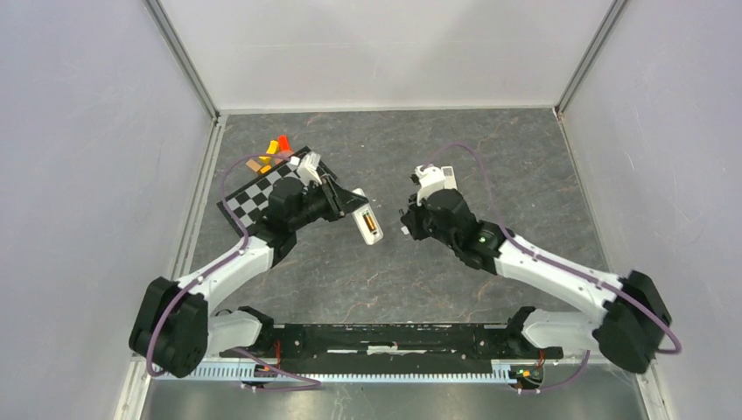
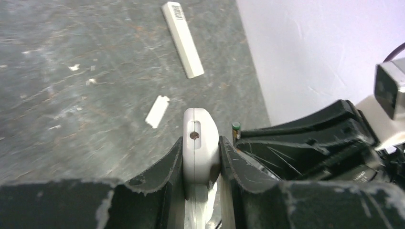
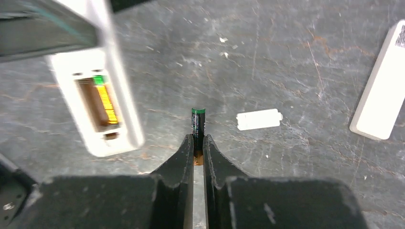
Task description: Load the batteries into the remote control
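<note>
dark scuffed table bears a white strip, a small white lid, a checkerboard.

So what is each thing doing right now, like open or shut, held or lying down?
Remote control: held in the left pincer, battery bay open.
First battery: sitting in the bay.
Second battery: pinched in the right pincer.
Battery cover: off the remote, lying flat.
White strip: lying flat, untouched.

Lower end of battery buried within right hand; white strip edge-cropped.
</note>
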Controlling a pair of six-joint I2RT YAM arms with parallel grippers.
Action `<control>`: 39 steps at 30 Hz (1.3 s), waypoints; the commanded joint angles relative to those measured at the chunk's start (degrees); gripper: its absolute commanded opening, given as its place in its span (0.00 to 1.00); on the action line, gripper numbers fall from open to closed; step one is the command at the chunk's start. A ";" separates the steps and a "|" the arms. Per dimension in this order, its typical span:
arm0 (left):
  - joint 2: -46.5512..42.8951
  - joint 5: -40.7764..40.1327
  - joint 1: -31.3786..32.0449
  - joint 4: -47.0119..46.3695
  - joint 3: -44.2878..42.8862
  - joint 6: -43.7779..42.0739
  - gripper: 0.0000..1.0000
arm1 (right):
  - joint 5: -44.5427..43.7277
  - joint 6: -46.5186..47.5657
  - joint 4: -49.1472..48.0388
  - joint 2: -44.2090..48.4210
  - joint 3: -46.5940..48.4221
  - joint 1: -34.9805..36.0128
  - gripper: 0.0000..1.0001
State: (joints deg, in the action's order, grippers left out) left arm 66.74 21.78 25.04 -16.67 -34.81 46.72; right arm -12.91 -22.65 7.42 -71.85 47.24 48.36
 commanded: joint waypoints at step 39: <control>21.82 4.37 7.92 -46.66 -0.03 20.65 0.02 | 7.09 3.18 13.38 3.36 9.89 -0.35 0.18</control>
State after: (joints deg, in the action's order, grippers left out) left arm 88.71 25.63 32.67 -59.90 -33.87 64.07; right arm -4.69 -20.88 22.33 -67.55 55.40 48.21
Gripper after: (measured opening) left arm 0.327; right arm 0.169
